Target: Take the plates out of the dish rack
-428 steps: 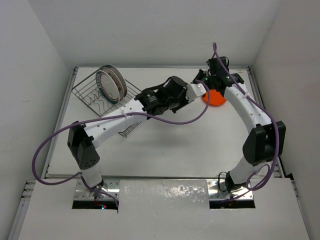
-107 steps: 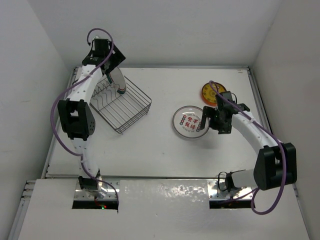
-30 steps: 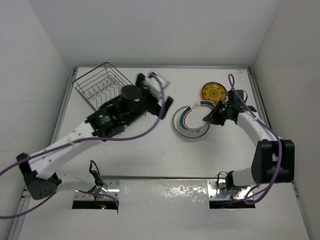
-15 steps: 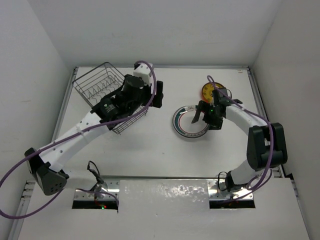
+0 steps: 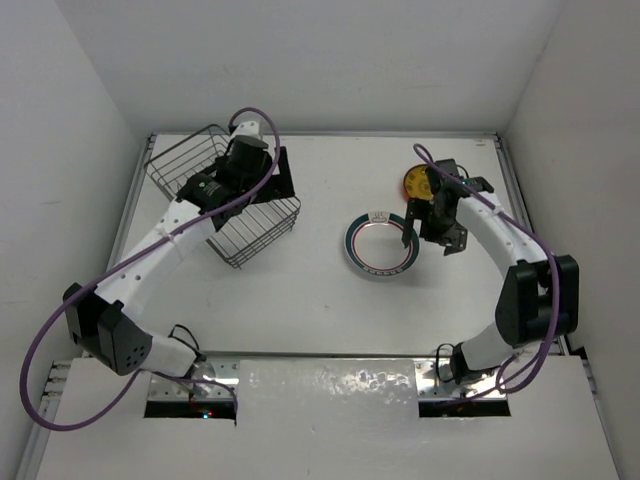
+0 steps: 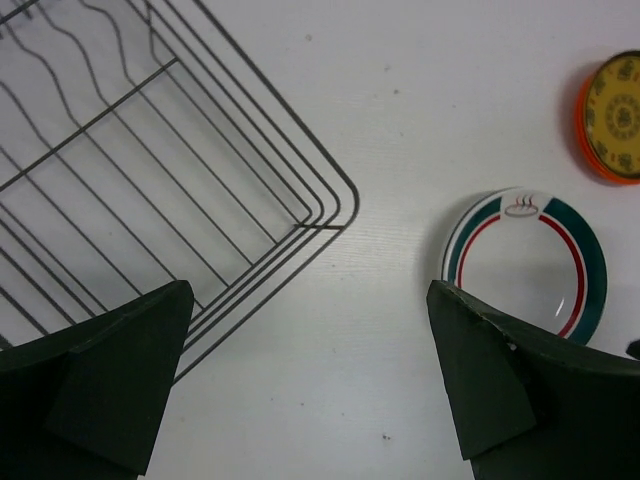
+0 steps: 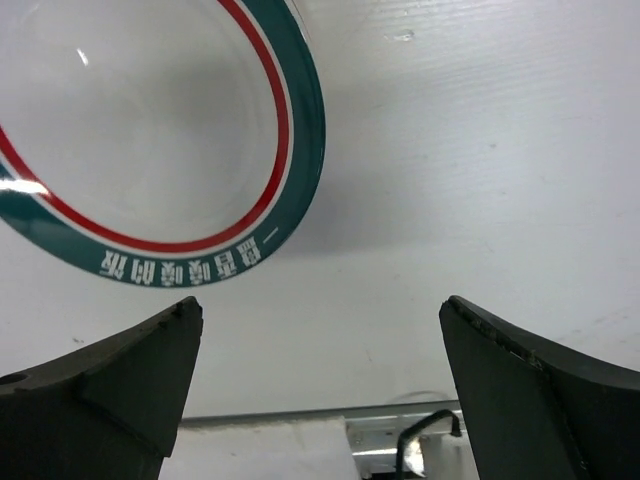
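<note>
The dish rack [image 5: 225,205] stands at the back left; its wires [image 6: 150,150] hold no plate that I can see. A white plate [image 5: 380,243] with a green-and-red rim lies flat mid-table [image 6: 525,265] [image 7: 150,150]. Behind it a yellow patterned plate [image 5: 418,183] rests on an orange one [image 6: 610,130]. My left gripper [image 5: 283,178] hovers open over the rack's right corner [image 6: 308,300], holding nothing. My right gripper [image 5: 432,240] stands open just right of the white plate [image 7: 320,310], apart from its rim.
White walls close in the table on three sides. A metal rail [image 7: 300,420] with a dark cable runs along the table edge below my right gripper. Purple cables loop off both arms.
My right gripper has opened, let go of the white plate, now flat on the table, and drawn back to its right. My left arm has swung back left to the rack.
</note>
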`<state>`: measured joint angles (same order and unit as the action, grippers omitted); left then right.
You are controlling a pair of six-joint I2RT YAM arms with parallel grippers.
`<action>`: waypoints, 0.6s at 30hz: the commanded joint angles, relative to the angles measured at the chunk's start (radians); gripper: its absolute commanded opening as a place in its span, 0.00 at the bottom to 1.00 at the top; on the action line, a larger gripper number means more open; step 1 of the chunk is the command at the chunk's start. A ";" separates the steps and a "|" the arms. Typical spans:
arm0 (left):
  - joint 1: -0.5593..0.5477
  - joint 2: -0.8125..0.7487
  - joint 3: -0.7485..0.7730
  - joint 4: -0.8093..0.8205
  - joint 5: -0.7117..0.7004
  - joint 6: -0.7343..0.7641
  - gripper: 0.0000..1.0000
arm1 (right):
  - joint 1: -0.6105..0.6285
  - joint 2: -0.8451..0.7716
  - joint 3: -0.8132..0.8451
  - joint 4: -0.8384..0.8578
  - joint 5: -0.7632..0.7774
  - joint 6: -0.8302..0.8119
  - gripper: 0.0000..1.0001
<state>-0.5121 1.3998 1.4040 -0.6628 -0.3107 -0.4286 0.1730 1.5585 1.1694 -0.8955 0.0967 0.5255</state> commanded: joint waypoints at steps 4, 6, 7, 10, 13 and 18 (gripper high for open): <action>0.110 -0.062 0.035 -0.064 -0.138 -0.076 1.00 | 0.010 -0.278 0.071 -0.042 0.030 -0.180 0.99; 0.115 -0.094 0.012 -0.070 -0.203 -0.055 1.00 | 0.010 -0.340 0.110 -0.072 0.087 -0.240 0.99; 0.118 -0.107 0.003 -0.075 -0.262 -0.050 1.00 | 0.008 -0.383 0.160 -0.092 0.163 -0.257 0.99; 0.118 -0.179 -0.069 -0.040 -0.327 -0.035 1.00 | 0.013 -0.431 0.243 -0.172 0.311 -0.294 0.99; 0.118 -0.312 -0.218 0.030 -0.340 -0.041 1.00 | 0.013 -0.518 0.233 -0.209 0.388 -0.277 0.99; 0.118 -0.479 -0.397 0.117 -0.349 -0.006 1.00 | 0.014 -0.705 0.159 -0.207 0.385 -0.323 0.99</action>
<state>-0.3946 0.9916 1.0744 -0.6395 -0.6220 -0.4641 0.1802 0.9081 1.3590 -1.0603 0.4213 0.2447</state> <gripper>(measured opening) 0.999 0.986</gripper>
